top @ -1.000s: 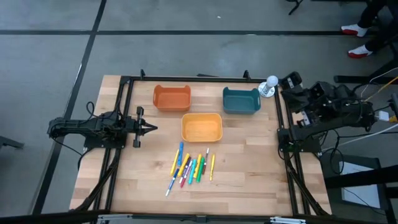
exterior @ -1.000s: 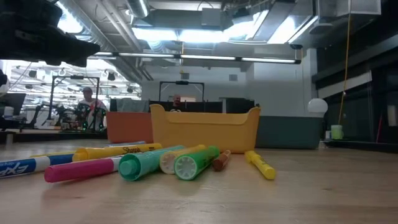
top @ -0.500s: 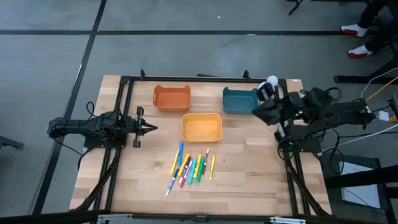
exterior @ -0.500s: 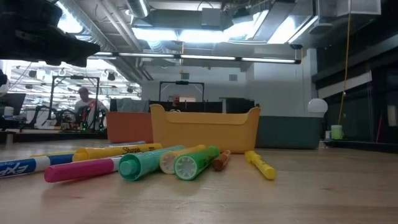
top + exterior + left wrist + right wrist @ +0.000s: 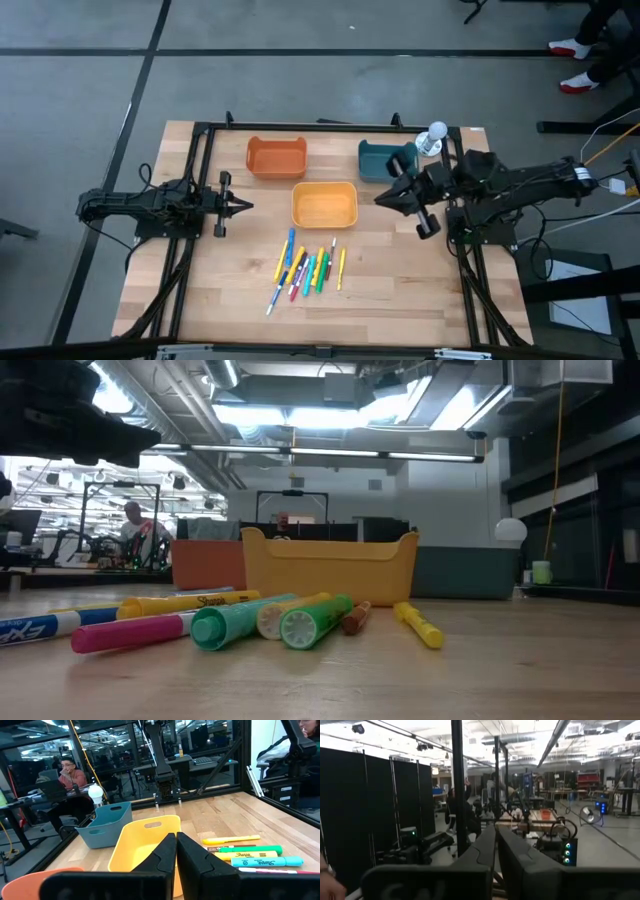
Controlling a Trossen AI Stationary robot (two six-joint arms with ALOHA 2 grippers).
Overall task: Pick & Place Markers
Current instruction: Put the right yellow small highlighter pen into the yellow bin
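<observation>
Several markers (image 5: 305,268) in yellow, blue, green, pink and orange lie side by side on the wooden table, near its front middle. They also show in the low view (image 5: 240,622) and the left wrist view (image 5: 250,856). My left gripper (image 5: 247,206) is shut and empty at the table's left, pointing toward the yellow bin (image 5: 324,205). My right gripper (image 5: 379,198) is shut and empty, held above the table between the yellow bin and the teal bin (image 5: 386,161), pointing toward the table's left.
An orange bin (image 5: 277,157) stands at the far left of the bins, the teal bin at the far right, and the yellow bin in front between them. A white ball on a stand (image 5: 435,134) is at the far right corner. A black frame rail (image 5: 200,200) borders the table.
My right arm has swung out from the table's far right corner toward the table's middle. Its gripper now sits over the table just right of the yellow bin. The markers and bins have not moved.
</observation>
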